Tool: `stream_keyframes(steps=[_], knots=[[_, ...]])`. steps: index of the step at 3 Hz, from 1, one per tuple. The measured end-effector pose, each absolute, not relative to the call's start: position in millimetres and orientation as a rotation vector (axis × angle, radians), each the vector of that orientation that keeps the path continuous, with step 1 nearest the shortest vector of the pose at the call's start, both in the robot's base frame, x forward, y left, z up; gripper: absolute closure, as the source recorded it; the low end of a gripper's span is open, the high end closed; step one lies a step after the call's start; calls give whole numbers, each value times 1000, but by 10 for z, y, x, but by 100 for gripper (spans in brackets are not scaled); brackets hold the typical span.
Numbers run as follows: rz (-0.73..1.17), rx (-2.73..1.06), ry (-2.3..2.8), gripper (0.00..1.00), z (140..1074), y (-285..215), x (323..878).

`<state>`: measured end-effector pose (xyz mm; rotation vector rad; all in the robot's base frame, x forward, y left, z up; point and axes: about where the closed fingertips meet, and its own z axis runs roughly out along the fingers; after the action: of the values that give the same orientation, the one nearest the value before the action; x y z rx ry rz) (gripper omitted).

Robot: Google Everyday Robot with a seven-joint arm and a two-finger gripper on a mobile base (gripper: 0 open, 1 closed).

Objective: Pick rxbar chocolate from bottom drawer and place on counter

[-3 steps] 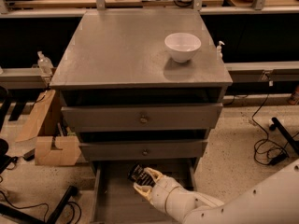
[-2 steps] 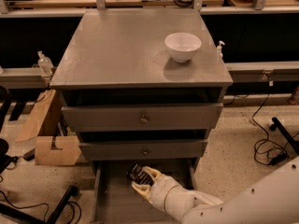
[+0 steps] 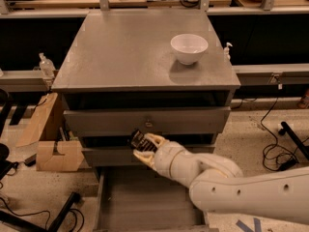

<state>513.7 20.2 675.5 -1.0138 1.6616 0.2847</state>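
The bottom drawer (image 3: 145, 202) is pulled out at the foot of the grey cabinet, its grey tray bare where it shows. My gripper (image 3: 144, 146) is raised above it, in front of the middle drawer (image 3: 111, 154), and is shut on the rxbar chocolate (image 3: 138, 140), a small black wrapper held between the pale fingers. The white arm (image 3: 241, 187) comes in from the lower right. The counter (image 3: 130, 52) is the flat grey top above.
A white bowl (image 3: 189, 47) stands on the counter's right side. The top drawer (image 3: 147, 121) is closed. A cardboard box (image 3: 50, 146) sits on the floor to the left. Cables (image 3: 280, 149) lie on the floor to the right. Wooden benches run along the back.
My gripper has lifted the rxbar chocolate up out of the bottom drawer to the height of the middle drawer front.
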Motion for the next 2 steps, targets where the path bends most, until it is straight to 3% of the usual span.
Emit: stream_keyframes(steps=[2], knots=[[206, -1143, 1548, 100, 8187, 793, 5731]])
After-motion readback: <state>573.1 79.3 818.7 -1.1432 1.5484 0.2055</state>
